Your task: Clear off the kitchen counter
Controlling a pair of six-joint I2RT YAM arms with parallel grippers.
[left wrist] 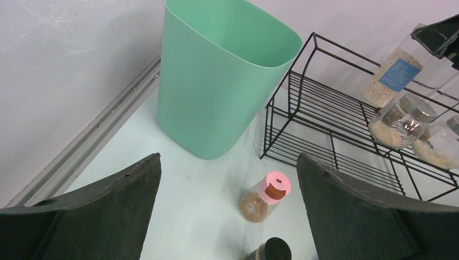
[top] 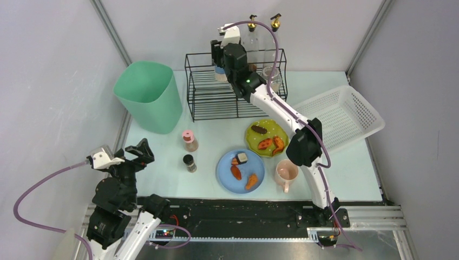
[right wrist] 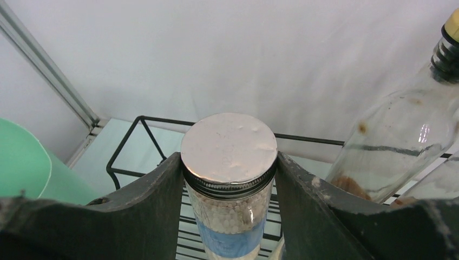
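the right arm reaches far forward across the pale mint-white kitchen counter (top: 352, 173) to the black wire rack (top: 216, 100) at its back edge, elbow bent above the dishes; the right gripper (right wrist: 229, 179) is clamped on a tall clear glass jar (right wrist: 229, 146) just under its silver metal lid, both fingers (right wrist: 162, 200) pressed to the glass. the jar holds small white beads behind a blue label. the left arm sits folded at the near left corner, the left gripper (left wrist: 229, 216) spread wide and holding nothing, left of a pink-capped spice shaker (left wrist: 265, 197) of brown powder. a mint green plastic bin (top: 149, 95) stands left of the rack. a round blue plate (top: 224, 168) and a yellow-green glass plate (top: 248, 135) each carry orange and brown food pieces. a white slatted plastic basket (top: 346, 116) tilts at the right edge.
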